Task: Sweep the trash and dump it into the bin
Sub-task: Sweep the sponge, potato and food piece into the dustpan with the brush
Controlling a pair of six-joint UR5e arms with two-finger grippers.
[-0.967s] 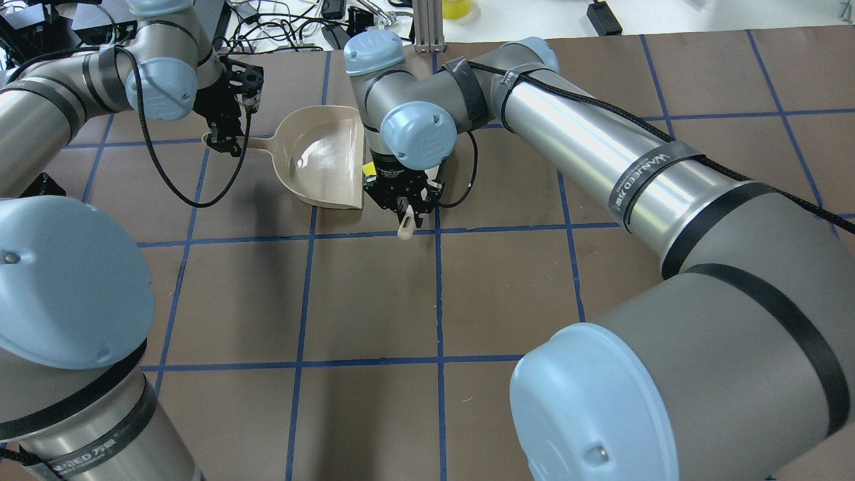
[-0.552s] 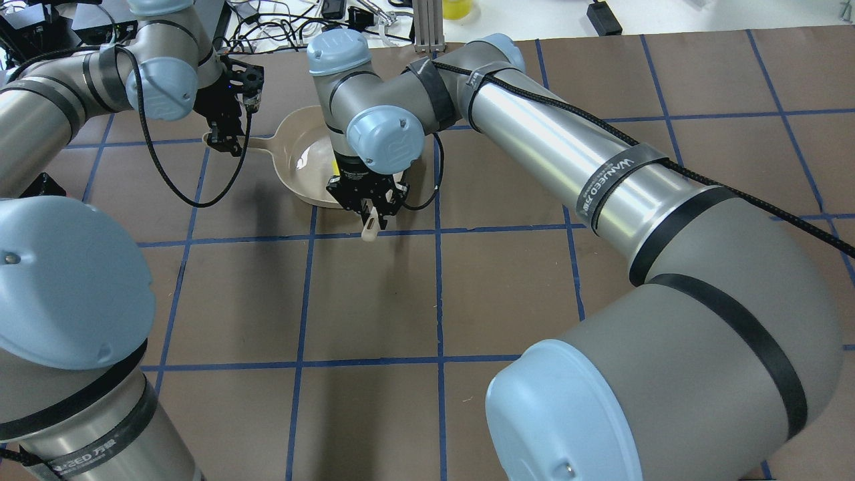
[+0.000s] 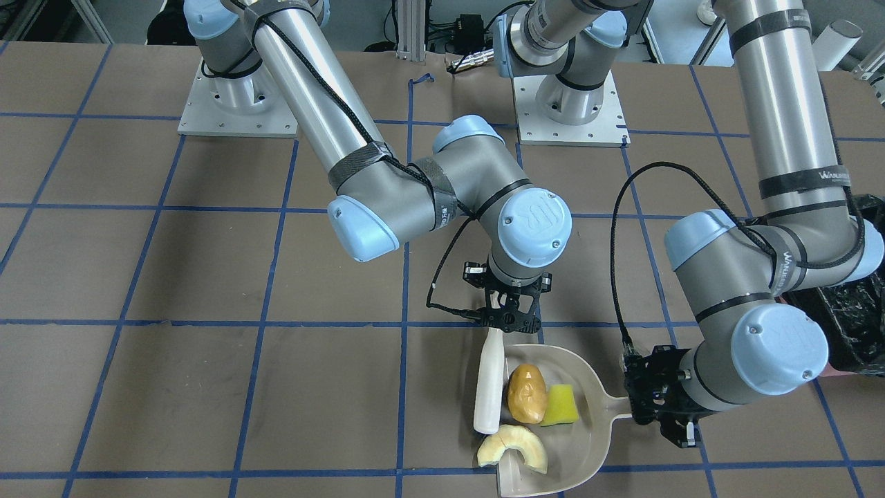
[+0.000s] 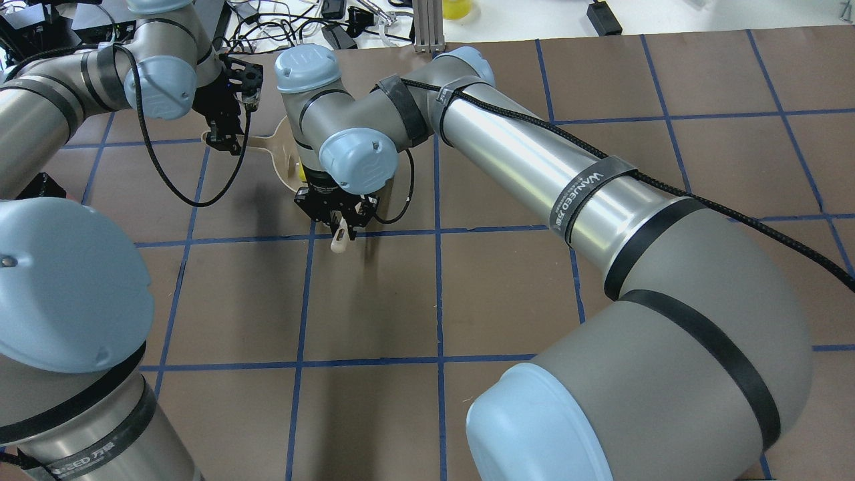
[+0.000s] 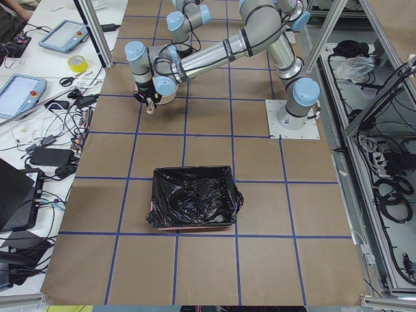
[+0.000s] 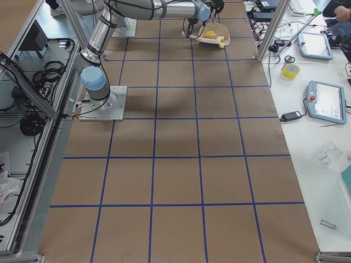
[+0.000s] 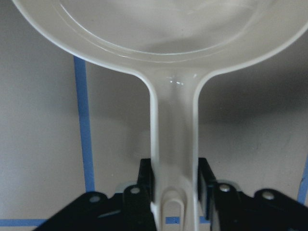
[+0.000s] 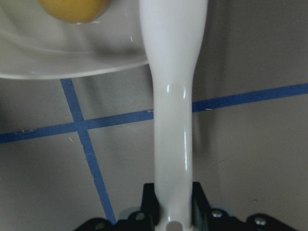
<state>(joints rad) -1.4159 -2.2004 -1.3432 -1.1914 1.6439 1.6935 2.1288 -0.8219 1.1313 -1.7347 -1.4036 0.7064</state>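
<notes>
The beige dustpan [image 3: 577,443] is held above the table. In it are the golden-brown potato [image 3: 525,393] and the yellow sponge with a green side [image 3: 560,406]. The pale crescent piece [image 3: 513,448] lies across the pan's open edge. My left gripper [image 3: 664,408] is shut on the dustpan handle [image 7: 173,139]. My right gripper [image 3: 510,319] is shut on a white sweeping tool [image 3: 487,380], which stands against the potato at the pan's mouth. In the overhead view my right arm hides most of the pan [image 4: 287,157]. The black-lined bin [image 5: 194,197] stands apart.
The bin also shows at the right edge of the front-facing view [image 3: 854,325], right behind my left arm's elbow. Blue tape lines grid the brown table [image 4: 374,294]. Cables and devices lie beyond the table's far edge [image 4: 300,27].
My right arm has swept the white tool leftward in the overhead view, across the dustpan's mouth, and now covers most of the pan. My left arm and the pan have stayed put.
</notes>
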